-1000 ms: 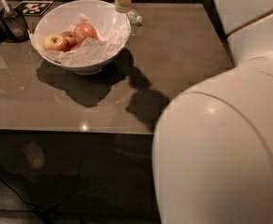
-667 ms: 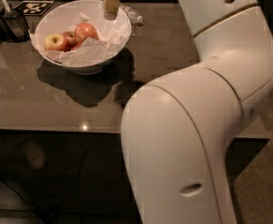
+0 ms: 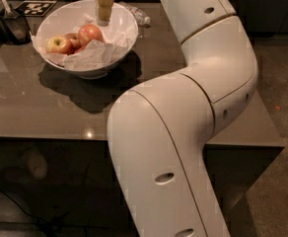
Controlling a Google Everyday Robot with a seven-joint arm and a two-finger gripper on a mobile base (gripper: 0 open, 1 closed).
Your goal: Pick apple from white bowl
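Observation:
The white bowl [image 3: 115, 42] stands on the dark table at the upper left, lined with crumpled white paper. The reddish-pink apple [image 3: 90, 33] lies in its middle. A paler yellow apple [image 3: 58, 45] lies to its left, with a third fruit partly hidden between them. My gripper [image 3: 103, 19] hangs down from the top edge over the bowl's right half, just above and to the right of the reddish apple, apart from it. Its upper part is cut off by the frame.
My white arm [image 3: 183, 132] fills the middle and right of the view and hides part of the table. A black holder [image 3: 13, 26] and a printed marker [image 3: 31, 7] sit at the far left. A clear bottle [image 3: 138, 16] lies behind the bowl. The table's front edge [image 3: 45, 138] runs below.
My arm has swung left across the view. The gripper has moved from right of the bowl's rim to over the bowl, near the reddish apple.

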